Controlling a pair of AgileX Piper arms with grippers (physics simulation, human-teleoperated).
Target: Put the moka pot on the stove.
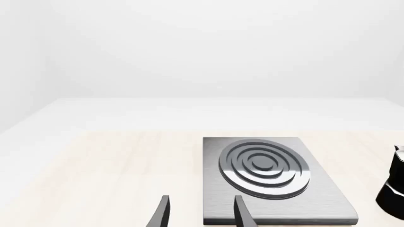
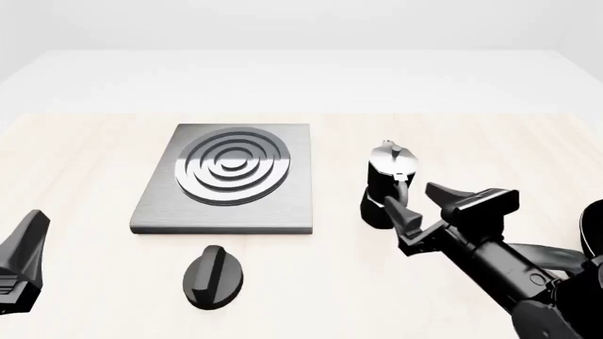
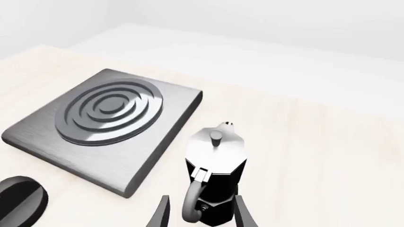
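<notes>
The moka pot [image 2: 385,185] is black with a silver lid and stands upright on the table, to the right of the stove [image 2: 226,176]. Its handle faces my right gripper [image 2: 413,199]. That gripper is open and sits just on the near side of the pot. In the right wrist view its fingertips [image 3: 242,213] flank the handle and lower body of the pot [image 3: 218,165], not closed on it. My left gripper [image 1: 202,215] is open and empty, near the stove's [image 1: 271,175] front-left corner. The pot [image 1: 394,189] shows at that view's edge.
A black oval knob [image 2: 213,277] lies on the table in front of the stove; it also shows in the right wrist view [image 3: 20,198]. The left gripper's finger [image 2: 27,244] shows at the front view's lower left. The light wooden table [image 2: 490,134] extends behind.
</notes>
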